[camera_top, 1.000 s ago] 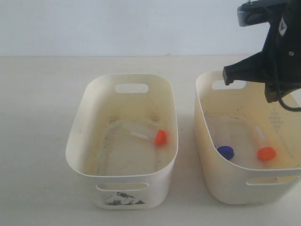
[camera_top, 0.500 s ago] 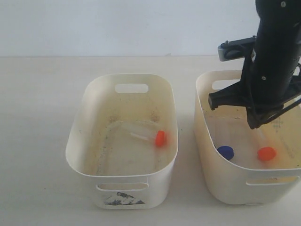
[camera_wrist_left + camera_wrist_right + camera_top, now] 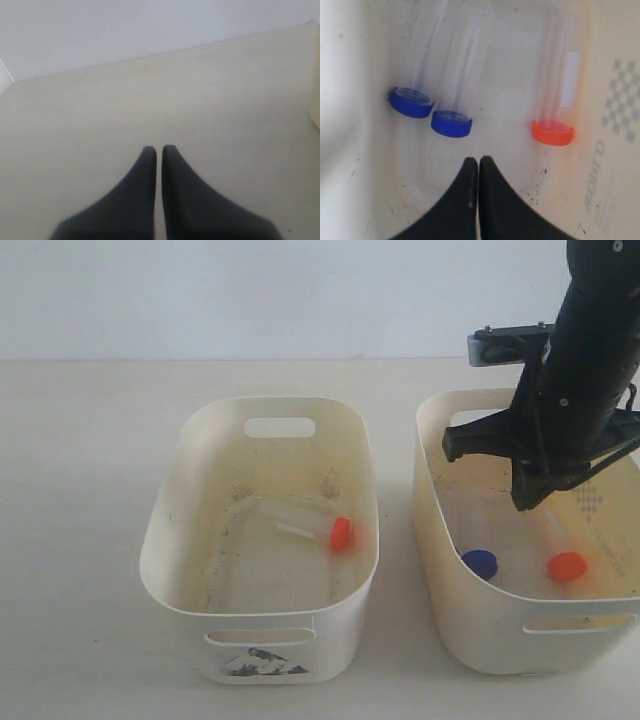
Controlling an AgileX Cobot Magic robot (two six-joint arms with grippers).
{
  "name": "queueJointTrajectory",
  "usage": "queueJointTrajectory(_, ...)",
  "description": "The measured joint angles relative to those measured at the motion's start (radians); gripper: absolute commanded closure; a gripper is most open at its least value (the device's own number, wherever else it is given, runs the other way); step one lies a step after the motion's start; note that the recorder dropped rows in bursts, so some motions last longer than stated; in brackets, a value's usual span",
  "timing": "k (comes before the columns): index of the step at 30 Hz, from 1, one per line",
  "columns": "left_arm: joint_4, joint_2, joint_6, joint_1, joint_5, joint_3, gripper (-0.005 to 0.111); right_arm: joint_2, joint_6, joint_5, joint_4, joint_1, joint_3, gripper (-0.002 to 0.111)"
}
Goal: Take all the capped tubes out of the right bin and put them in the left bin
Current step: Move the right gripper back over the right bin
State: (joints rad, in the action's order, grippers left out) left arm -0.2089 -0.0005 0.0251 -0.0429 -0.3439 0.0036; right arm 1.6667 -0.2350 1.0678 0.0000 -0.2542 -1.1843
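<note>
Right tool (image 3: 478, 161) pressed together, blue-capped tube (image 3: 451, 124) just beside, orange-capped tube (image 3: 552, 133) farther off

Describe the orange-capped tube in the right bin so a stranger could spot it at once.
Find the yellower bin, on the right. On its floor, the tube lies beside the wall with the dotted diamond pattern. It alone there has an orange cap; the other two tubes have blue ones.

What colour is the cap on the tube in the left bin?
Orange cap, clearest in the exterior view.
</note>
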Motion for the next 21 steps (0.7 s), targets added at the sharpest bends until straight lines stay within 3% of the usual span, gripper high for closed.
queueJointTrajectory(21, 0.000, 0.000, 0.000, 0.000, 0.000, 0.000, 0.102, 0.090, 0.045, -0.033, 0.018, 0.003, 0.000, 0.109)
